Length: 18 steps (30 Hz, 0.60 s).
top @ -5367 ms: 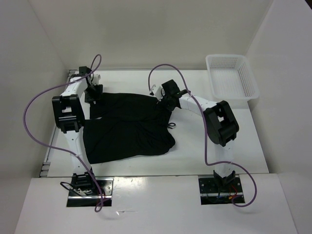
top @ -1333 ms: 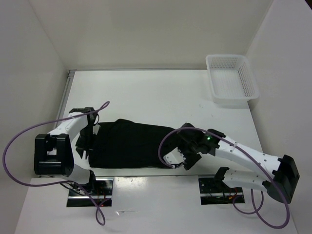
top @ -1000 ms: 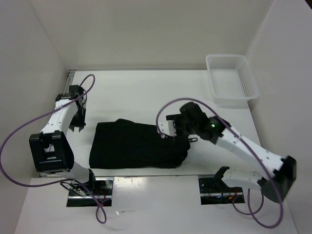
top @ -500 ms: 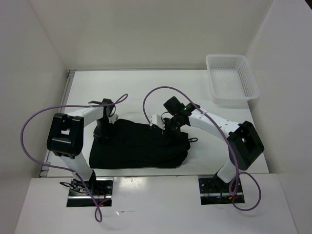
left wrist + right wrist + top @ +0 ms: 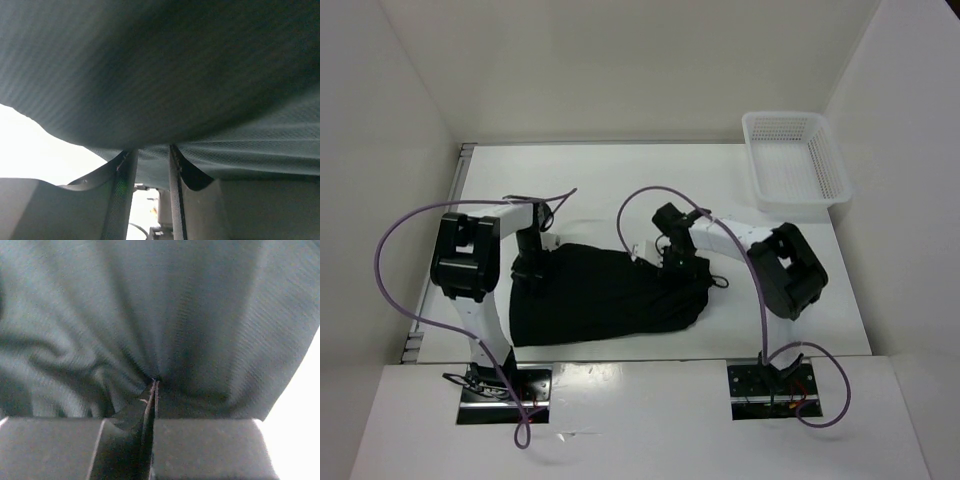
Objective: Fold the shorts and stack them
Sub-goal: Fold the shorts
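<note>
Top view: the shorts [image 5: 605, 300] lay bunched in a rough rectangle on the white table [image 5: 620, 190], near its front edge, between the two arms. The drawstring [image 5: 718, 282] poked out at their right end. The left pincer [image 5: 528, 272] was down on the far-left corner of the cloth and the right pincer [image 5: 672, 262] on the far edge towards the right end. Jaw state wasn't readable from up there, black on black. A white mesh basket [image 5: 795, 165] sat at the far-right corner of the table, well apart from the shorts. Purple cables [image 5: 400, 260] looped off both arms.

Left wrist view: the frame was nearly all dark fabric [image 5: 165, 75], with a sliver of bright table at lower left. The left pincer [image 5: 150, 155] was part-open. Its fingers [image 5: 120, 190] stood apart with a fold of the shorts hanging into the gap. I couldn't tell whether that fold was actually clamped.

Right wrist view: the right pincer [image 5: 154, 385] was closed, fingers [image 5: 200, 450] pressed together on a pinch of the shorts [image 5: 125, 305]. Creases fanned out from the pinch point, so that was a real grip on the cloth. Bright table showed at the right edge.
</note>
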Each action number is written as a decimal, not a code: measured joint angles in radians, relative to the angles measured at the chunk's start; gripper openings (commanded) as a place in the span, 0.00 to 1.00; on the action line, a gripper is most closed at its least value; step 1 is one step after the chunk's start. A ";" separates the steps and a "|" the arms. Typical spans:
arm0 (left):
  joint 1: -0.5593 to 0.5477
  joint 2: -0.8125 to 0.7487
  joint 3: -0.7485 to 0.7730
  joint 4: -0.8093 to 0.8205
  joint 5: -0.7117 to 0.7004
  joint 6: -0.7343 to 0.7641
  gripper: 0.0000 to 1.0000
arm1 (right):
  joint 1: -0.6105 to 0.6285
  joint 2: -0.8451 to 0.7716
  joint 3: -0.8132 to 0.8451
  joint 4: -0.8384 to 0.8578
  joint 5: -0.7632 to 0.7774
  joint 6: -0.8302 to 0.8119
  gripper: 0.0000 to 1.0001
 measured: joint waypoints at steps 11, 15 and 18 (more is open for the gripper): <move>0.057 0.264 0.407 -0.171 0.005 -0.007 0.44 | -0.147 0.353 0.496 0.263 0.220 0.148 0.10; 0.077 0.277 0.541 0.003 -0.016 -0.003 0.49 | -0.162 0.353 0.536 0.293 0.246 0.199 0.19; 0.083 0.275 0.566 0.149 -0.031 -0.004 0.51 | -0.168 0.332 0.538 0.291 0.232 0.226 0.23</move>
